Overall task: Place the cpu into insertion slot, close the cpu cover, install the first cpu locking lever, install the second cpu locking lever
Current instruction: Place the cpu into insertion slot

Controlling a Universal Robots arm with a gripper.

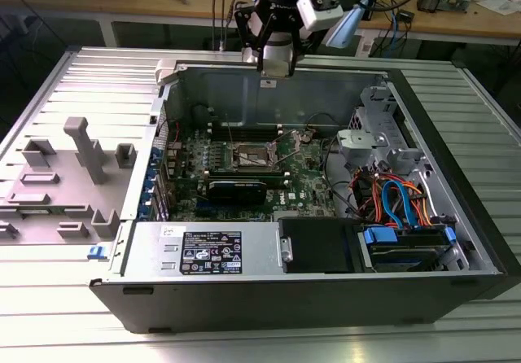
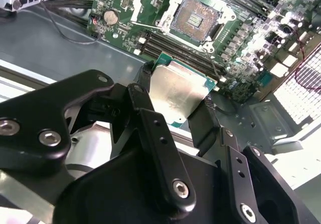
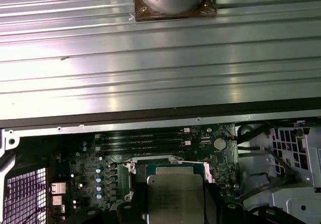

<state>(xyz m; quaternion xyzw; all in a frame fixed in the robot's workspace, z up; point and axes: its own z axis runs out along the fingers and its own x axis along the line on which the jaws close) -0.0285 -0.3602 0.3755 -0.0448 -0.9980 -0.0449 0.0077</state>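
Gripper [image 2: 177, 92] fingers are clamped on opposite edges of the cpu [image 2: 173, 103], holding it flat with its silver top showing in both wrist views. It hangs in the air, apart from the insertion slot [image 2: 194, 17] and toward the computer case [image 1: 326, 86] wall behind it. That slot lies open and empty on the green motherboard [image 1: 303, 182]. No step looks finished: seating the chip, closing the cover and both latching steps remain.
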